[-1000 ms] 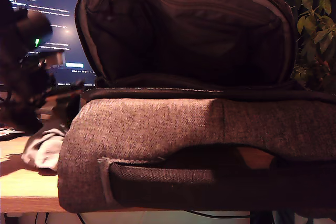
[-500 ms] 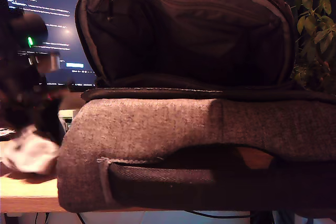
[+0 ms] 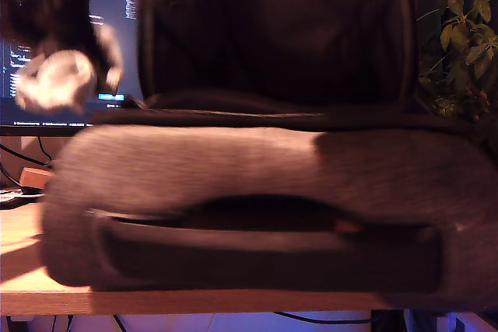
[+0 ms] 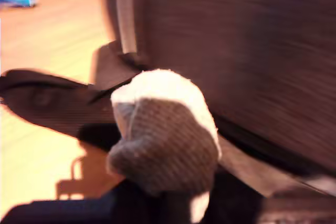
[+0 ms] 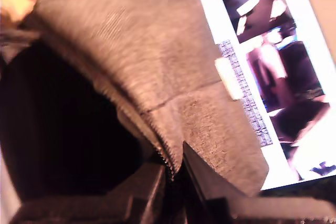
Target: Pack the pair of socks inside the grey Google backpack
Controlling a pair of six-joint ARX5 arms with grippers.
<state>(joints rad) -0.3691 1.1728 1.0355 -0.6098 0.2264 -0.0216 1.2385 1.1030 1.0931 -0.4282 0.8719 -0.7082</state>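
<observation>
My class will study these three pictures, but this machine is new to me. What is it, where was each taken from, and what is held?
I am a robot with two arms, each ending in a claw with its own camera. The exterior view, off the arms, shows the grey Google backpack open on a wooden table. The first wrist view shows my first claw holding the pair of socks in the air beside it. The second shows my second claw pinching the backpack's flap.

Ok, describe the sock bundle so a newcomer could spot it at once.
The big grey backpack fills the exterior view. At the exterior view's upper left, before the monitor, my first gripper holds the pair of socks in the air: the only small, pale, knit bundle.
</observation>
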